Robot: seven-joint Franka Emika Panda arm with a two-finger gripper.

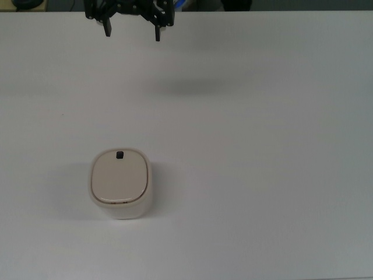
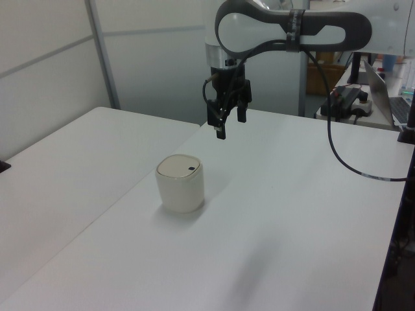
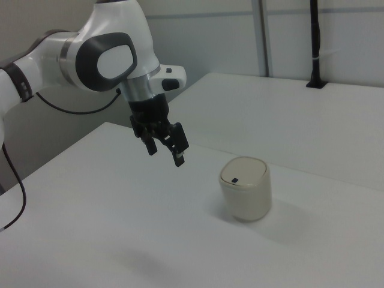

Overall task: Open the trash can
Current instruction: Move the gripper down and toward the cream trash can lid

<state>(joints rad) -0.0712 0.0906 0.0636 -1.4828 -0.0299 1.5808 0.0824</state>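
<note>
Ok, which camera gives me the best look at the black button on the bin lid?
The top view: it looks straight down on the trash can, so the button sits clear at the lid's edge. The left view and right view show it only as a small slanted dark mark.

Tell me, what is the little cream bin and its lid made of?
The small cream-white rounded-square trash can looks like smooth moulded plastic, with soft corners and an even, seamless wall. Its flat beige lid seems plastic too, matte with a faint sheen. The tiny black button is probably plastic or rubber; I can't tell which.
</note>
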